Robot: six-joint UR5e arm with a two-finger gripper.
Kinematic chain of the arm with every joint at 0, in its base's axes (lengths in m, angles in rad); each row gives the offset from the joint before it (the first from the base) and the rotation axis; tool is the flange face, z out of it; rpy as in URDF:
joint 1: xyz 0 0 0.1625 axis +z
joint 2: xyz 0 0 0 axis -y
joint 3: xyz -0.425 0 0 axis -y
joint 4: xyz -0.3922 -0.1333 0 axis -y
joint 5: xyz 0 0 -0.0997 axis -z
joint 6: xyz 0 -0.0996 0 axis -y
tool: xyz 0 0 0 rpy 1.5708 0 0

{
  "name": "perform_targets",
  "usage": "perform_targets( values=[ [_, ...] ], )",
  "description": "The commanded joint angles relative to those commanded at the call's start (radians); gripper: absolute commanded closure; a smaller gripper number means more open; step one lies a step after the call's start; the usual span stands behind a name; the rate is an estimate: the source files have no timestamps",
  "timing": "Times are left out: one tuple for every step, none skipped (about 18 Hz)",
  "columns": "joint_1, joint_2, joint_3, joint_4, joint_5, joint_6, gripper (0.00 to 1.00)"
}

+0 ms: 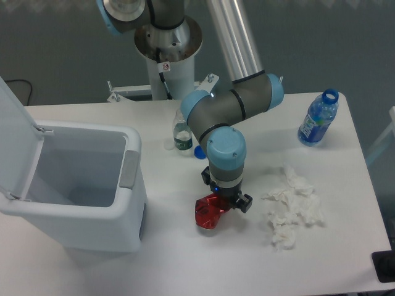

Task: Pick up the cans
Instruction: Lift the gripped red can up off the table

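Red can [208, 214] under pincer [223, 203]; tissues [291, 206] beside.

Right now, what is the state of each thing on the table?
red can: dented, on the table under the gripper.
gripper: down at the can; grip not visible.
bin: lid open.
blue bottle: upright, capped.
clear bottle: upright, partly hidden.
tissue wads: crumpled, loose.
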Motion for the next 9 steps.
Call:
perform_targets(
  values=[
    [0.000,0.015,0.011,-0.002,-0.003,0.001,0.33],
    [0.005,0.034,0.021,-0.002,-0.003,0.003,0.33],
    [0.008,0.046,0.044,-0.002,-0.006,0.003,0.33],
    [0.017,0.048,0.067,-0.008,-0.011,0.003,0.33],
    [0.021,0.051,0.096,-0.015,-0.032,0.002,0.33],
    [0.032,0.057,0.112,-0.017,-0.063,0.002,0.33],
    [0.052,0.067,0.117,-0.021,-0.087,0.003,0.33],
    [0.072,0.084,0.123,-0.025,-0.106,0.005,0.33],
    [0.081,0.097,0.129,-0.028,-0.126,0.006,0.33]
  ],
)
